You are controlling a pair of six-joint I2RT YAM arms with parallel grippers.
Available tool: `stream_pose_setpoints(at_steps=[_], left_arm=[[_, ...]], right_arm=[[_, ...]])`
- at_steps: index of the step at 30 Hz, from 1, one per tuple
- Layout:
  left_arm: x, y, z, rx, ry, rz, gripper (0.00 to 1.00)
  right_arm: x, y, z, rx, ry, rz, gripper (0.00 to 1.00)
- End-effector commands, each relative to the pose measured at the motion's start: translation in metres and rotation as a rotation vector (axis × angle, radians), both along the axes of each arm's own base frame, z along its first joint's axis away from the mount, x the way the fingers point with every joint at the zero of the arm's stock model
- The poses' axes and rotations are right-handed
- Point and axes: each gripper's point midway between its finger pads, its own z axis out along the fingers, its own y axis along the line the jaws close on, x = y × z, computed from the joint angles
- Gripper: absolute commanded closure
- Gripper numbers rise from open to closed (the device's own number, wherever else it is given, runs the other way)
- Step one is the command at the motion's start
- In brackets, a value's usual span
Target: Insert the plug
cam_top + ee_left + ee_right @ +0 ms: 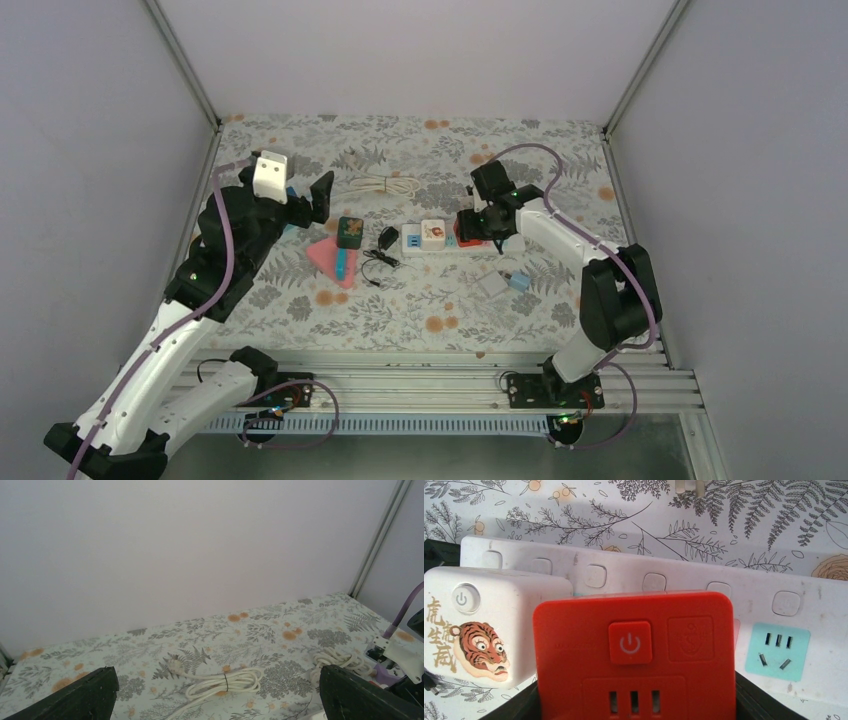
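**Plug held at the strip, left arm idle**

Top view. Right pincer (pixel 470 229) low at the right-hand part of the white strip (pixel 412 241), clamped on the red plug (pixel 462 240). Tiger cube (pixel 432 234) just left of the plug, on the same strip. Left pincer (pixel 308 205) raised at the left side of the worktop (pixel 300 300), fingers spread wide, holding nothing, well apart from the strip. Coiled white cable (pixel 385 184) beyond the strip, towards the back wall. Pink pad (pixel 328 258), dark cube (pixel 349 231) and black lead (pixel 385 240) between left pincer and strip. Small white-and-blue adapter (pixel 500 284) nearer the arm bases, right of centre.

Left wrist view. Aimed along the worktop (pixel 150 640) at the back wall. Two dark fingers (pixel 75 700) at the bottom corners, far apart, nothing between them. Cable (pixel 240 677) on the floral surface ahead; a second coil (pixel 335 659) to the right, near part of the right arm (pixel 402 655).

Right wrist view. Plug (pixel 634 650) filling the centre: red face, power button above a row of three slots. Dark fingers (pixel 764 705) tight against both its sides. Strip (pixel 674 580) directly behind it, tiger cube (pixel 484 625) just beside it on one side, a free teal socket (pixel 778 650) on the other. Cannot tell whether the pins are seated: underside hidden.
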Motion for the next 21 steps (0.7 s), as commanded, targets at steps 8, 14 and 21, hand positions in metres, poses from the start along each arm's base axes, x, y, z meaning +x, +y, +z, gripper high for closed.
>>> stream_pose_setpoints(at_steps=[8, 14, 21], left_arm=[[0.003, 0.000, 0.001, -0.003, -0.007, 0.004, 0.00], [0.004, 0.000, 0.000, -0.002, -0.002, 0.009, 0.00], [0.006, 0.002, -0.003, 0.004, 0.009, 0.021, 0.00]], right_arm=[[0.002, 0.005, -0.004, 0.034, 0.025, -0.034, 0.50], [0.003, 0.004, -0.006, 0.021, 0.025, -0.052, 0.50], [-0.002, 0.005, -0.024, -0.007, 0.081, -0.049, 0.50]])
